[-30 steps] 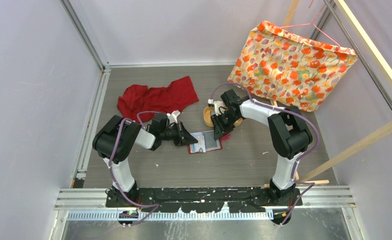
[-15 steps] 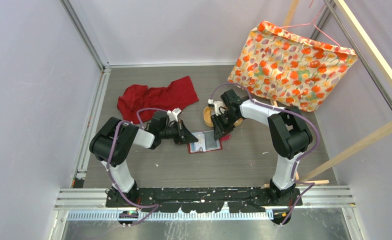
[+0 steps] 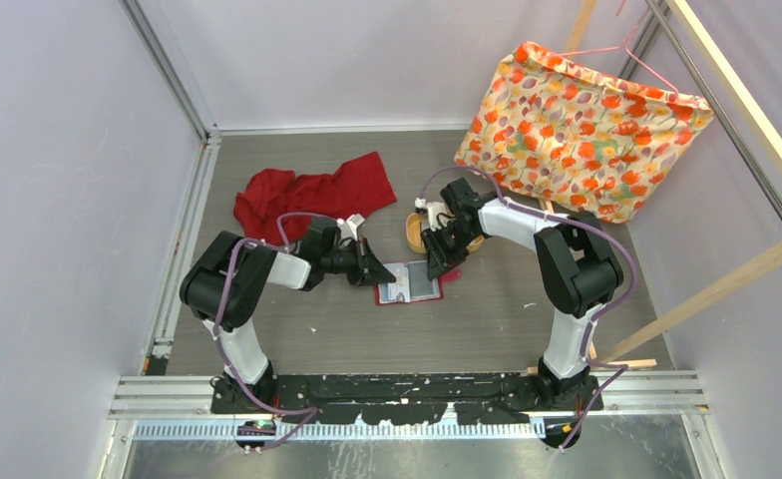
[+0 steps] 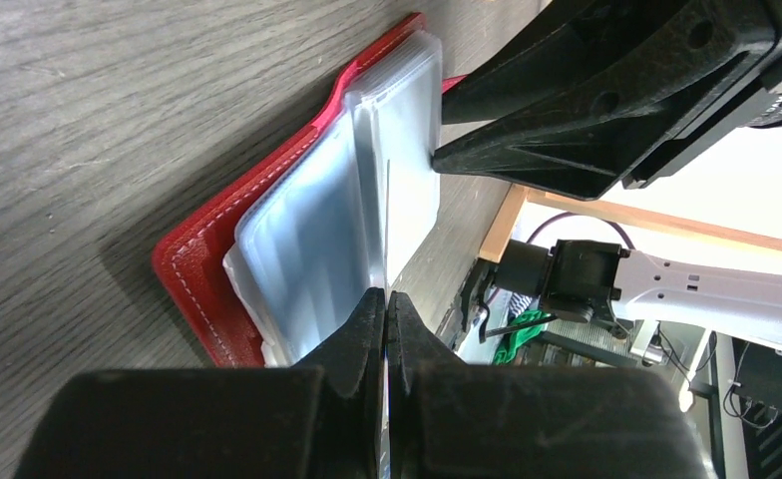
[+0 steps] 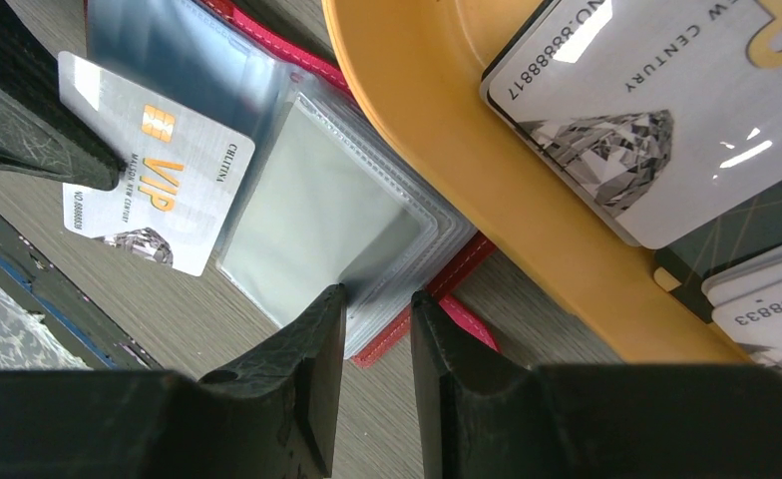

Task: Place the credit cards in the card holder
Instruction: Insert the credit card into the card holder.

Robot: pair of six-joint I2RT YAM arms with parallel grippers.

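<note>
Your left gripper is clamped tight on one credit card, which shows only as a thin edge between the fingers in the left wrist view. From the right wrist you can see its face: pale, with a gold chip, gold "VIP" lettering and a grey diamond print. Its far end is free, not yet in a clear sleeve of the card holder. You have one card holder, lying open on the table between the two arms. It is red with white stitching and has a fanned stack of clear plastic sleeves. Your right gripper stands at a narrow gap astride the edge of that sleeve stack, but you cannot tell whether it is actually pinching it. Just beyond sits one tan oval tray holding more cards. Two pale ones with the same diamond print can be counted, and a dark strip between them is too cropped to identify. One red cloth lies behind the left arm, and one floral cushion hangs at the far right.
</note>
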